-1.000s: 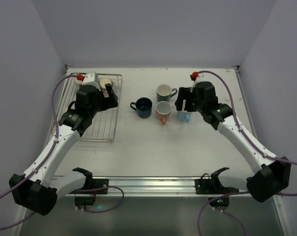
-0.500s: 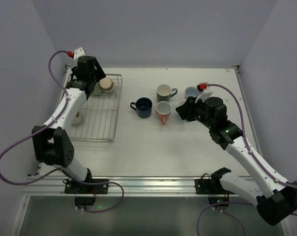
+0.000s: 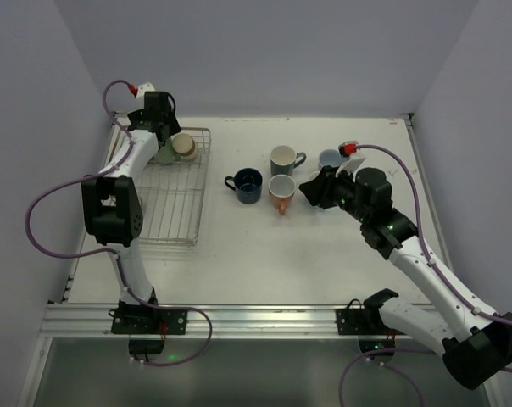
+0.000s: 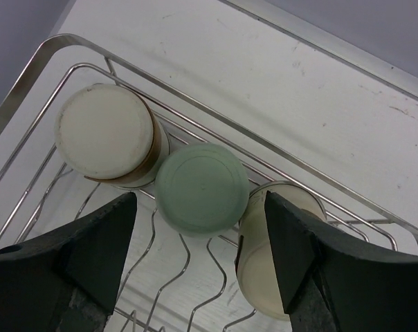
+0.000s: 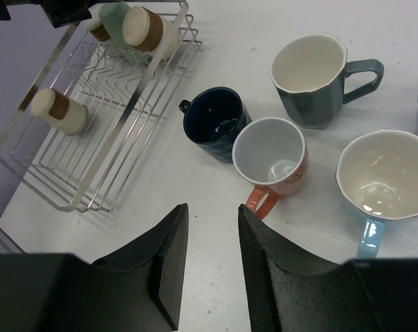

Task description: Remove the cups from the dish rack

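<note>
The flat white tabletop (image 3: pixel 264 250) carries everything. On its left side lies the shallow silver wire-grid dish rack (image 3: pixel 202 191), much bigger than any cup.

The left claw (image 4: pixel 198 228) hangs over the rack's far corner with its fingers spread wide and nothing between them. The right claw (image 5: pixel 210 214) hovers above the tabletop near the unloaded mugs. Its fingers are parted by a narrow gap and hold nothing.

Five cups stand upright outside the rack:
- a grey-green faceted mug with a handle (image 5: pixel 313 79)
- a navy mug (image 5: pixel 214 123)
- a salmon-pink mug (image 5: pixel 271 158)
- a light blue cup with a cream inside (image 5: pixel 380 176)
- another light blue cup

In the rack's far corner, under the left claw, an upturned mint-green cup (image 4: pixel 202 188) sits between a beige-and-brown cup (image 4: pixel 106 135) and a cream tumbler (image 4: pixel 271 249), which seems tipped on its side. A smaller beige-and-brown cup (image 5: pixel 57 109) lies apart from them in the rack.
</note>
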